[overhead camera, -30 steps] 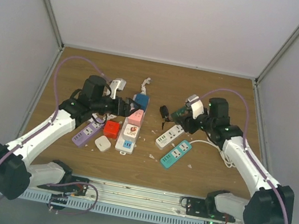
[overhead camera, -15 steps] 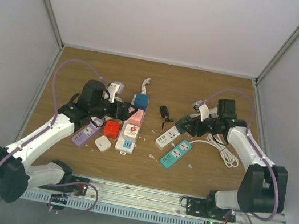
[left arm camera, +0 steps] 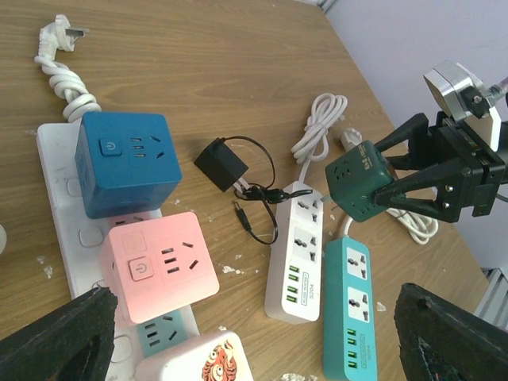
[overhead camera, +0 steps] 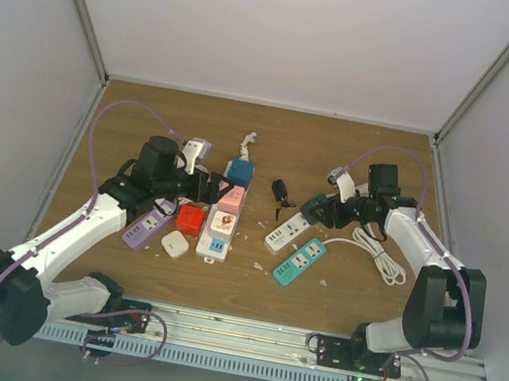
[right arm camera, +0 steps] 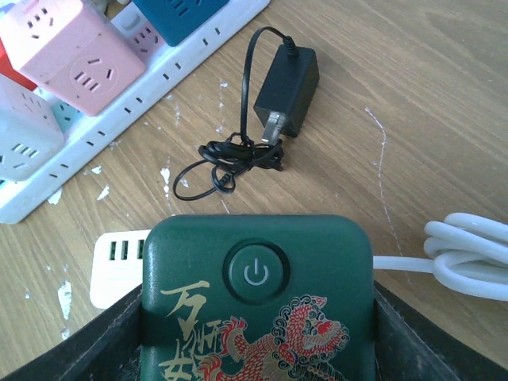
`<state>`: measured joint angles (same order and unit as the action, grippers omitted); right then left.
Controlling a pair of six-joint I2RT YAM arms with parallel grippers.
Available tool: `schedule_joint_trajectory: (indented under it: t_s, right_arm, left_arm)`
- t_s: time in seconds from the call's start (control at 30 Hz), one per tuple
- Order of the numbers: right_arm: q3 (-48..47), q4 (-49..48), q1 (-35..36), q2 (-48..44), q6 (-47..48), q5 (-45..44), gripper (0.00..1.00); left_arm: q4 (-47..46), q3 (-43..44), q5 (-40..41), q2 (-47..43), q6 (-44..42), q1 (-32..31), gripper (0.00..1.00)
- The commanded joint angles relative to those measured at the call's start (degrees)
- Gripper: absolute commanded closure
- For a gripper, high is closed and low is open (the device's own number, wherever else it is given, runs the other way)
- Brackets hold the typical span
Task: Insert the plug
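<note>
**Green cube brought over the white strip, not yet seated**

Shifted the right arm within the last second. Drew the elbow off the near right corner and up along the wall, leaving the forearm reaching leftward across the table (overhead camera: 247,120). Carried the right gripper (overhead camera: 316,208) a little nearer and lower, to just over the far end of the white power strip (overhead camera: 288,231). By judgement, puts the approach close to done, with fine alignment and the press-down still to come. Shows air between cube and strip in the left wrist view, so no insertion yet.

Grips the green cube plug (right arm camera: 258,302) between jaws set about halfway apart, 1 finger on each side face, power button up toward the wrist camera. Hangs slightly tilted above the strip's end socket, underside turned toward it. Cannot make out the prongs clearly enough to judge their line-up with the slots.

Hardly shifted on the left side. Keeps the left gripper (overhead camera: 208,185) spread wide and empty, hovering over the long white strip (left arm camera: 55,198) that carries the blue cube (left arm camera: 119,163) and pink cube (left arm camera: 159,262).

Lies just beside the white power strip: teal strip (overhead camera: 299,262), untouched.
</note>
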<state>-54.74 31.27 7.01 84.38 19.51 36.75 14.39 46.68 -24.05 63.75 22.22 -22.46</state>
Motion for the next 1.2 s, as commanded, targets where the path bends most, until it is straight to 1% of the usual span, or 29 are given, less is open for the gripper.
schedule_joint_trajectory:
  t_s: [0.0, 0.2, 0.43, 0.7, 1.17]
  right_arm:
    - [-1.81, -0.62, -0.08, 0.63, 3.02, -1.24, 0.81]
    - [-1.75, -0.97, 0.71, 2.32, 4.15, -1.17, 0.81]
    - [-1.64, -1.04, 1.97, 4.49, 4.70, -3.92, 0.81]
    - [-0.14, -1.32, 3.34, 4.55, 5.54, -7.26, 0.81]
    - [1.36, -0.79, 4.79, 4.43, 4.36, -13.05, 0.78]
  left_arm:
    - [-2.96, -0.63, 0.88, -0.55, -1.21, -0.04, 0.05]
    - [-3.14, -0.82, 0.77, -0.46, -1.21, -0.02, 0.05]
    - [-3.18, -0.89, 0.77, -0.46, -1.21, 0.02, 0.05]
    - [-3.23, -1.22, 1.07, -0.55, -0.99, 0.13, 0.05]
    - [-3.05, -1.29, 1.50, -0.38, -0.95, 0.30, 0.04]
